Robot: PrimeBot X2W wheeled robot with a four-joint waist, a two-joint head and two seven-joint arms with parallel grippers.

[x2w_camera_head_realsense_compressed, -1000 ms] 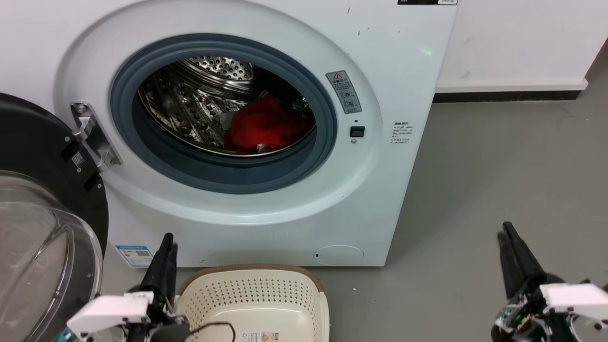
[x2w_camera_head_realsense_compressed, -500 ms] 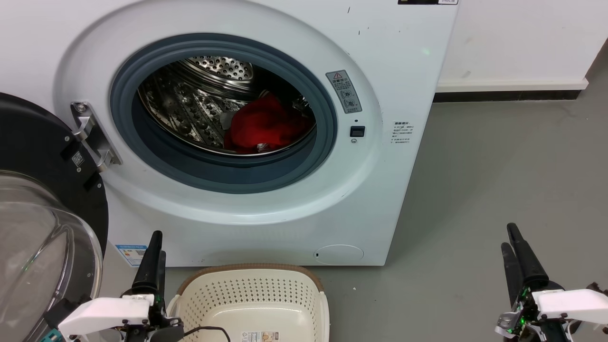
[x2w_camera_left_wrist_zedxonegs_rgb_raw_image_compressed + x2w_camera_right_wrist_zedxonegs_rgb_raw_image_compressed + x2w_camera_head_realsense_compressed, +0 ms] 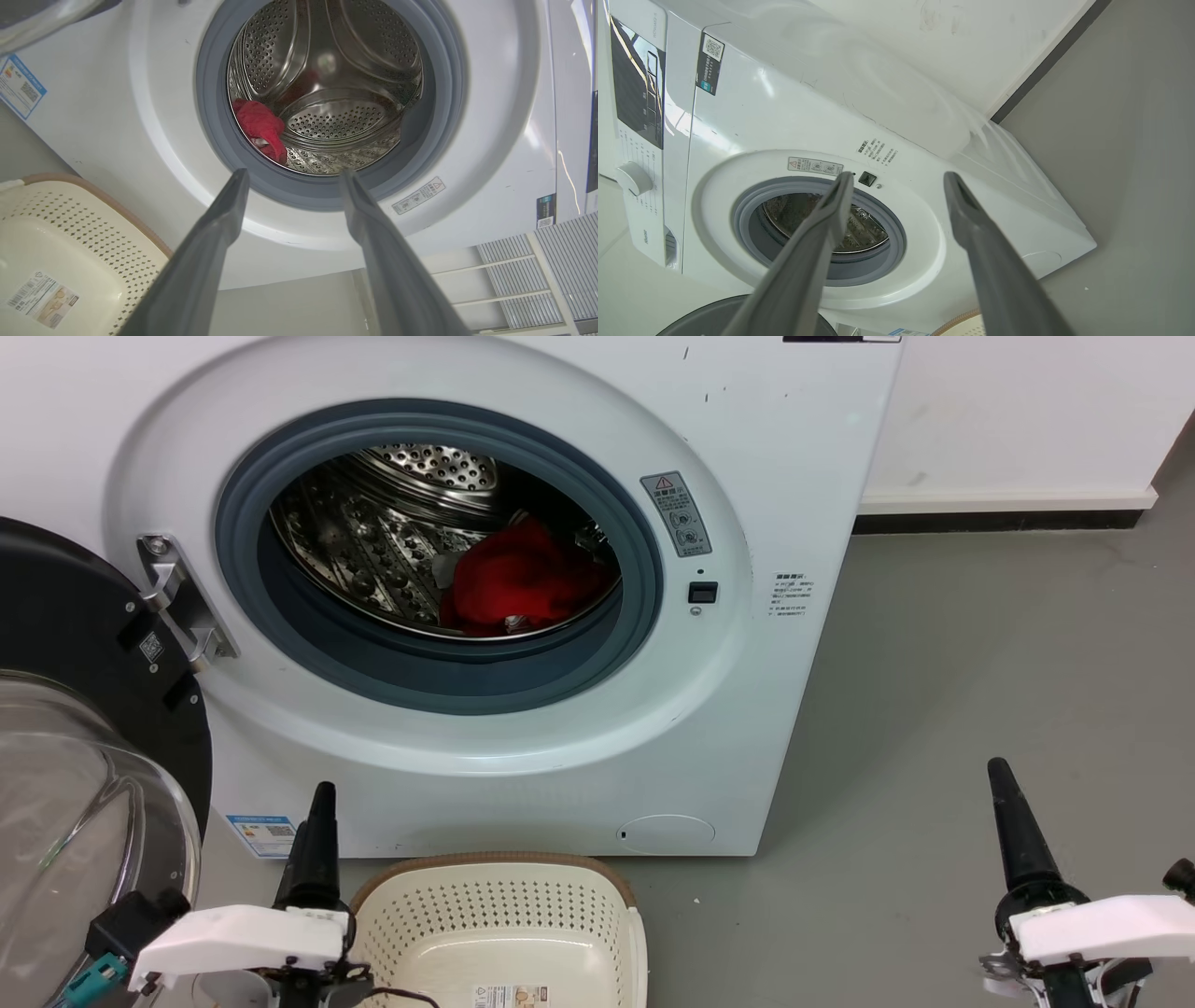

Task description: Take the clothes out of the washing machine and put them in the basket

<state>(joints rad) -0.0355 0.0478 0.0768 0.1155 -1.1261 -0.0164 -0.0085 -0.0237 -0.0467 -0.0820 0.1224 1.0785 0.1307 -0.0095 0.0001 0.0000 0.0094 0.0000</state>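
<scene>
Left hand [image 3: 322, 795] near left, fingers spread, gripping nothing, just left of the cream laundry basket [image 3: 495, 860]. Right hand [image 3: 999, 770] near right over the grey floor [image 3: 980, 663], well apart from the basket, fingers spread, empty too. Basket stands on the floor just in front of the white washing machine [image 3: 803, 476], label on its bottom. Black-framed glass door [image 3: 84, 616] swung open at left. Red garment [image 3: 523, 579] lies farther in, low right in the perforated steel drum [image 3: 373, 541], apart from both hands.
</scene>
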